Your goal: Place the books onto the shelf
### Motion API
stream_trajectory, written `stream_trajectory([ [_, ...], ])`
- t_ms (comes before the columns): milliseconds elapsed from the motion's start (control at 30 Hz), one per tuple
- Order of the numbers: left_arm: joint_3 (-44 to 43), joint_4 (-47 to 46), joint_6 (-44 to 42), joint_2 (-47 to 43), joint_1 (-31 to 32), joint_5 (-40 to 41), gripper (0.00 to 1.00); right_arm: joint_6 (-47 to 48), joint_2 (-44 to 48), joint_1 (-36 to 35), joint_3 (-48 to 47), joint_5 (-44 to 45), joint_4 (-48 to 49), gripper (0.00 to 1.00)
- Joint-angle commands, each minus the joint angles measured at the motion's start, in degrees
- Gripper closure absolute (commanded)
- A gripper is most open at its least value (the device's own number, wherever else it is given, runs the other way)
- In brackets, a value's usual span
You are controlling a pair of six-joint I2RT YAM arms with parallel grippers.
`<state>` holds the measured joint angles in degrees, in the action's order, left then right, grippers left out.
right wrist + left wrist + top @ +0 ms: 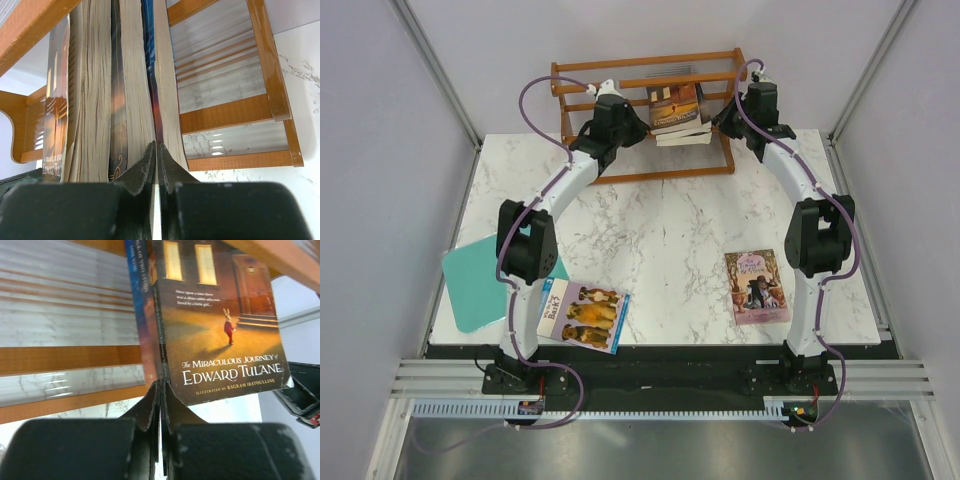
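Jaws are seen shut on the left gripper (161,390) and on the right gripper (156,150), their tips set against opposite edges of the three books (678,110) stacked on the shelf (620,80), so the stack may be skewed or tipped off if one side is pressed harder.

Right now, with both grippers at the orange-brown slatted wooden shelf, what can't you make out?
- Top view: covers of the lower paperbacks, hidden under the brown-orange Edward Tulane paperback.
- Top view: tips of the left gripper and right gripper, hidden by their wrists.
- Right wrist view: whether the right gripper pinches a cover; fingers block it.
- Top view: title of the pink paperback, too small.
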<state>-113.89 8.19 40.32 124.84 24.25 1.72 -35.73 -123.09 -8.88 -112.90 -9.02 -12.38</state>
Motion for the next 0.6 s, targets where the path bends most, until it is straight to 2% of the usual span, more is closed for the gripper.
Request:
stream_trajectory([
  [0,-4.1,-3.0,0.9,-2.6,1.4,-0.7,0.98,0.7,0.3,-0.6,0.5,-0.9,1.8,0.91],
  [300,-3.6,-2.1,0.8,-2.3,1.8,0.0,0.98,0.8,0.5,-0.6,1.0,-0.9,1.8,0.91],
  [433,-1.3,-3.0,-0.3,-6.1,1.3,2.8,0.98,1.2,1.2,-0.4,2.0,0.0,2.0,0.91],
  [567,2.8,-5.9,-4.4,-12.4,0.8,3.6,0.98,2.6,5.7,-0.2,6.9,3.4,3.0,0.91],
])
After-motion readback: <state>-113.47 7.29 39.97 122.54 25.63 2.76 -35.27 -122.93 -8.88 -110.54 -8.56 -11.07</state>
